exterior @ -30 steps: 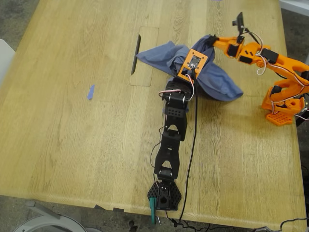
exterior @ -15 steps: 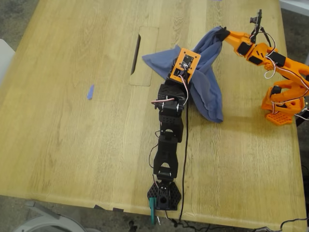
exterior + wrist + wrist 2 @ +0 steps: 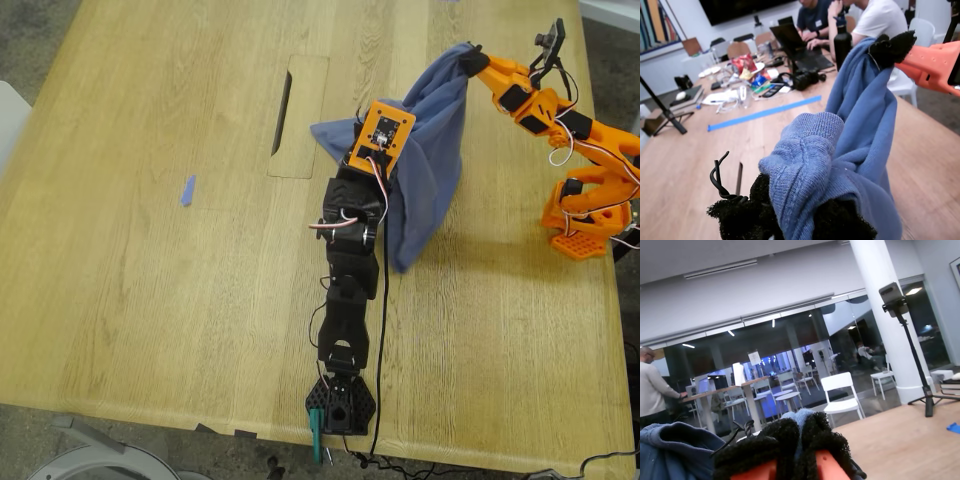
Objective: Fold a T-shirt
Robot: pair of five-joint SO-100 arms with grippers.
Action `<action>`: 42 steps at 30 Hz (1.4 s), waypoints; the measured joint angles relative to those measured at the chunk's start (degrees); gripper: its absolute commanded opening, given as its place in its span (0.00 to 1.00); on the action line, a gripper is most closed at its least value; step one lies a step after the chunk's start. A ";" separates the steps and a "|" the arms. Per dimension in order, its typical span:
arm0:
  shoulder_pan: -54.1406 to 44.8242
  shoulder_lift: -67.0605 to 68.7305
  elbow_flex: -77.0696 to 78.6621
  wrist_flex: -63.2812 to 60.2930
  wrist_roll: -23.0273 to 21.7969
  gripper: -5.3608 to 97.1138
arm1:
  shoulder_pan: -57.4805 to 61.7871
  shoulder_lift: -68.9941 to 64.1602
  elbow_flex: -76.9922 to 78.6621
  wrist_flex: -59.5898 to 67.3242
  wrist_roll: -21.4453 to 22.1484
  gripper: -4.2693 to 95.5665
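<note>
The slate-blue T-shirt hangs bunched between my two grippers, lifted off the wooden table, with its lowest fold near the tabletop. My first gripper, on the black arm under an orange camera plate, is shut on a rolled bunch of the shirt; its black padded jaws show in the first wrist view. My second gripper, on the orange arm, is shut on the shirt's top corner; it also shows in the first wrist view and the second wrist view. The chest print is hidden.
A small blue tape scrap lies toward the exterior view's left. A dark slot with a cutout panel is beside the shirt. The orange arm's base stands at the exterior view's right edge, the black arm's base at the front edge.
The second gripper has moved up and back with its corner, and the first gripper has risen too. The shirt has gone from lying spread on the table to hanging between them.
</note>
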 measured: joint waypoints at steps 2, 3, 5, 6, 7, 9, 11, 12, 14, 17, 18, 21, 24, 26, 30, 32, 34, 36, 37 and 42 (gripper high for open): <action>0.00 0.88 0.00 0.00 0.00 0.05 | -0.35 0.26 -0.70 0.00 0.00 0.04; 0.00 1.32 0.00 0.00 0.00 0.05 | -0.70 0.35 -1.14 0.00 0.00 0.04; 0.00 1.76 0.00 -0.97 0.00 0.05 | -1.32 0.53 -2.20 0.00 0.00 0.04; 0.00 2.11 0.00 -1.58 0.00 0.05 | -1.58 0.53 -2.81 0.00 0.00 0.04; 0.00 2.37 0.00 -2.20 0.00 0.05 | -1.76 0.53 -3.60 0.00 0.00 0.04; 0.00 2.90 0.00 -3.60 0.00 0.05 | -2.02 0.53 -4.83 0.00 0.00 0.04; 0.09 3.34 0.00 -4.83 0.00 0.05 | -2.02 0.53 -6.33 0.18 0.00 0.04; 0.09 3.60 0.00 -5.10 0.00 0.05 | -2.02 0.53 -6.86 0.26 0.00 0.04; 0.09 4.22 0.00 -5.54 0.00 0.05 | -2.02 0.53 -8.53 0.97 -0.26 0.04; 0.09 5.27 0.00 -5.54 0.00 0.05 | -2.02 0.53 -10.99 2.64 -0.62 0.04; 0.09 5.62 0.00 -5.54 0.00 0.05 | -2.02 0.53 -11.78 3.34 -0.62 0.04; 0.09 6.94 0.00 -5.54 0.00 0.05 | -2.02 0.53 -14.15 5.36 -0.62 0.04; 0.09 8.17 0.00 -5.54 0.00 0.05 | -2.02 0.53 -16.61 7.38 -0.62 0.04; 0.44 8.96 0.00 -6.15 0.00 0.05 | -2.02 0.53 -18.28 8.88 -0.62 0.04; 1.49 9.58 0.00 -8.17 0.00 0.05 | -2.02 0.53 -22.32 12.22 -0.62 0.04; 2.02 9.84 0.00 -8.53 0.00 0.05 | -2.37 0.53 -24.43 13.97 -0.62 0.04; 2.90 10.11 0.00 -8.53 0.00 0.05 | -2.55 0.00 -27.16 15.38 -0.62 0.04; 3.96 10.63 0.00 -8.53 0.00 0.05 | -2.55 -0.70 -30.32 17.40 -0.62 0.04; 4.31 10.81 0.00 -8.53 0.00 0.05 | -2.55 -0.88 -31.11 18.11 -0.62 0.04; 6.33 12.30 0.00 -8.53 0.00 0.05 | -3.78 -1.32 -36.47 23.47 -0.62 0.04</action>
